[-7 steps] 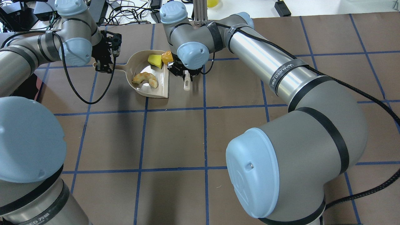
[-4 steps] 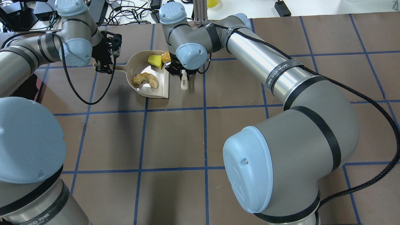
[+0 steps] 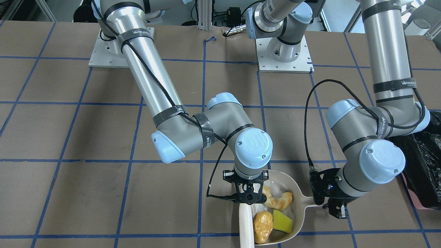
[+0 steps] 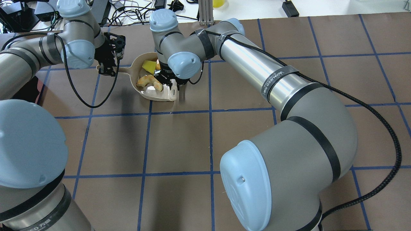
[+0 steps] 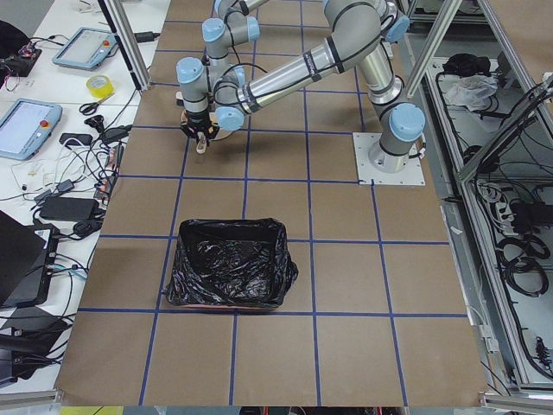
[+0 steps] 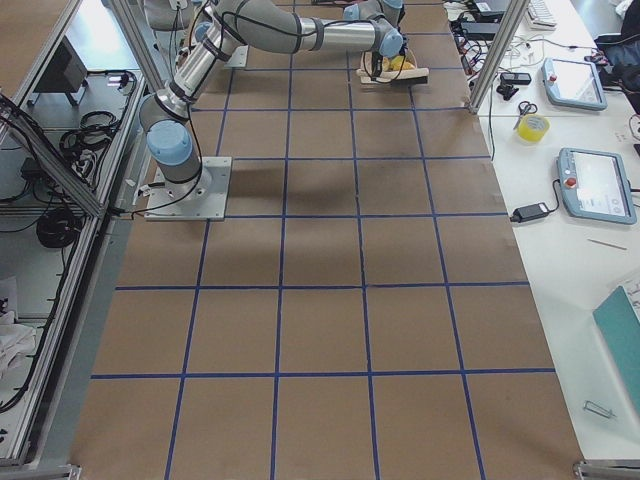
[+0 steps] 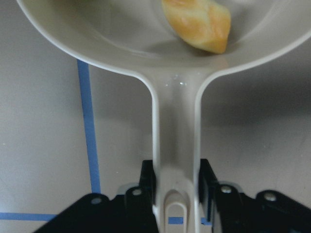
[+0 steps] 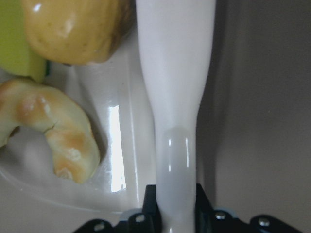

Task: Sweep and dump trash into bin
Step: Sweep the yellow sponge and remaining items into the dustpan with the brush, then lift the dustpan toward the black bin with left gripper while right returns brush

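Dustpan sits on the surface near the edge farthest from the robot, toward the left end. All three trash pieces are inside it:
- potato-like lump
- croissant-like piece
- yellow sponge wedge

The lump touches the wedge and lies against the white tool, which runs along the pan's open mouth.

Left gripper: fingers pinching the dustpan's handle from both sides.

Right gripper: fingers pinching the narrow end of the white tool.

Bin, black-lined, stands at the surface's left end, well apart from the pan.
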